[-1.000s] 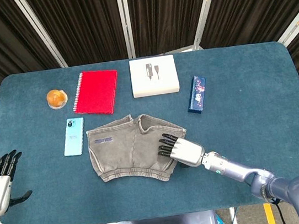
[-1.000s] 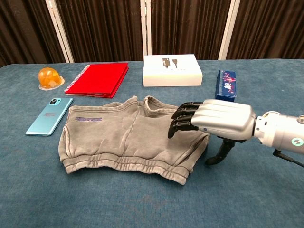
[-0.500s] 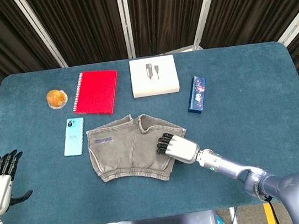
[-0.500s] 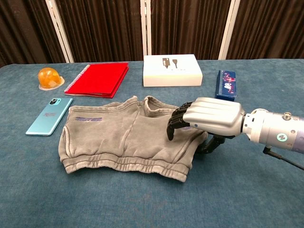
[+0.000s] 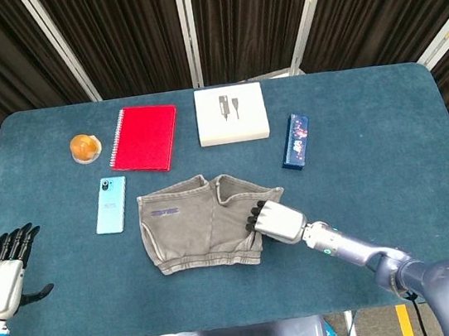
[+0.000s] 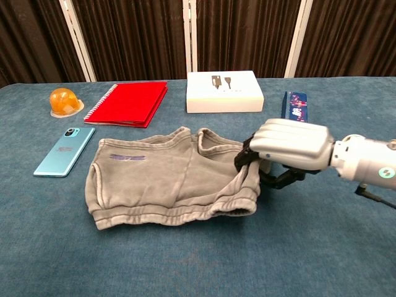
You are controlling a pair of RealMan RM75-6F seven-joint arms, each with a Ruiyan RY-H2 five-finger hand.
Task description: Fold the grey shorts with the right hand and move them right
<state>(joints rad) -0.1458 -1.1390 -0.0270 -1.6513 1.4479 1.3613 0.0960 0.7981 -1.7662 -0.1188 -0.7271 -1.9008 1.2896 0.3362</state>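
Observation:
The grey shorts (image 5: 199, 226) lie spread on the blue table (image 5: 390, 153), waistband toward me, their right edge bunched and slightly raised. My right hand (image 5: 275, 221) grips that right edge, fingers curled over the cloth and thumb beneath it. In the chest view the same hand (image 6: 288, 147) sits at the right end of the shorts (image 6: 167, 179), with the fingertips buried in the fold. At the near left corner of the table my left hand (image 5: 2, 279) hovers with its fingers spread, holding nothing.
A light blue phone (image 5: 111, 204) lies just left of the shorts. Behind them are a red spiral notebook (image 5: 143, 137), a white box (image 5: 231, 113) and a small dark blue box (image 5: 297, 141). An orange round object (image 5: 84, 147) sits at the far left.
My right hand has closed on the shorts' right edge and pulled it right. The shorts slid right, away from the phone, and their right side bunched up. The left hand barely moved.

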